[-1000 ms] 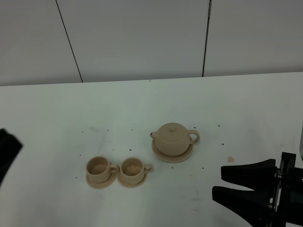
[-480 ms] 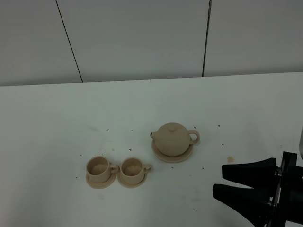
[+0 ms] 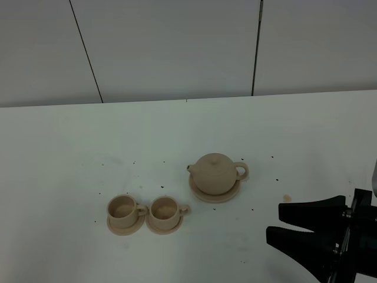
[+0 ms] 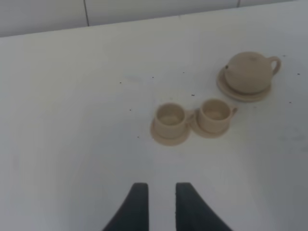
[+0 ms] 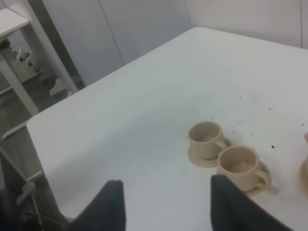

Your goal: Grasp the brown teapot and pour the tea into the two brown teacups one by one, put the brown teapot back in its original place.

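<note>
Pointing its loop handle (image 3: 241,171) toward the wide-open right jaws, the squat beige-tan ceramic teapot (image 3: 213,174) lies nearer them than the narrowly parted left jaws, both empty.

Right tool (image 3: 274,221) — rear half past the frame's lower corner; left tool (image 4: 161,187) — wholly out of the frame.

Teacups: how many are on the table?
2. The outer teacup stands farthest left in the high view; the inner teacup stands right beside it, between it and the teapot. None appears hidden.
</note>
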